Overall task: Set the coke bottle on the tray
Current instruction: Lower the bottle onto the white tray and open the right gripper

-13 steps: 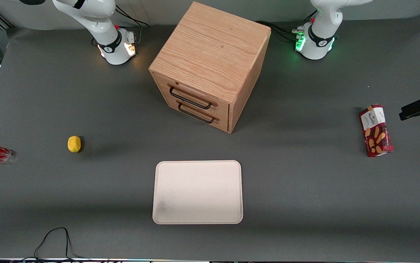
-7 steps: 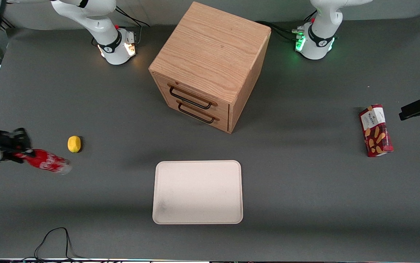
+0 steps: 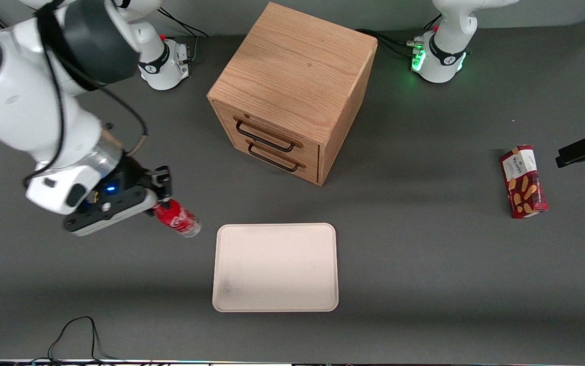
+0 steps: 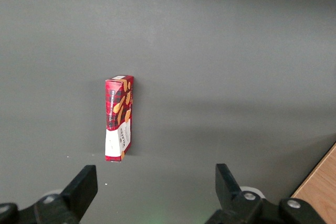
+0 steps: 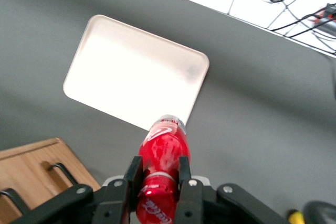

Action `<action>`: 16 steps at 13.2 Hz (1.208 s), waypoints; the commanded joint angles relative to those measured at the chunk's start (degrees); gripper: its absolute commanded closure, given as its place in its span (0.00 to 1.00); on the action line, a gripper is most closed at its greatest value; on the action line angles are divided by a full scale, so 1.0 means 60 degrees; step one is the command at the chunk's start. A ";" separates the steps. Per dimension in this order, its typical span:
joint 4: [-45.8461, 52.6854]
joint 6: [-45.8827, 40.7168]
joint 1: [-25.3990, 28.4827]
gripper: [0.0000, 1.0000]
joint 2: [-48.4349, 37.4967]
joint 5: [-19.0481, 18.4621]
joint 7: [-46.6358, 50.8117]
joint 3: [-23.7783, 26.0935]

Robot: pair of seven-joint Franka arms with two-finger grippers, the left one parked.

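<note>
My right gripper is shut on the coke bottle, a slim red bottle with white script and a clear base. It holds the bottle tilted above the table, base pointing toward the cream-white tray, just short of the tray's working-arm-side edge. In the right wrist view the fingers clamp the bottle near its cap end, and the tray lies ahead of the bottle's base. The tray holds nothing.
A wooden two-drawer cabinet stands farther from the front camera than the tray. A red biscuit box lies toward the parked arm's end, also in the left wrist view. A black cable lies at the near table edge.
The working arm has swung in from the table's end toward the tray, carrying the coke bottle. It now covers the spot where the yellow lemon showed.
</note>
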 commanded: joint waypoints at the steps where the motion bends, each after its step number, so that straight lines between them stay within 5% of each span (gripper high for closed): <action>1: 0.0272 0.0249 0.0240 1.00 0.0371 -0.0172 0.0534 -0.0112; 16: 0.0111 0.4188 0.0241 1.00 0.3960 -0.0875 0.0387 -0.0141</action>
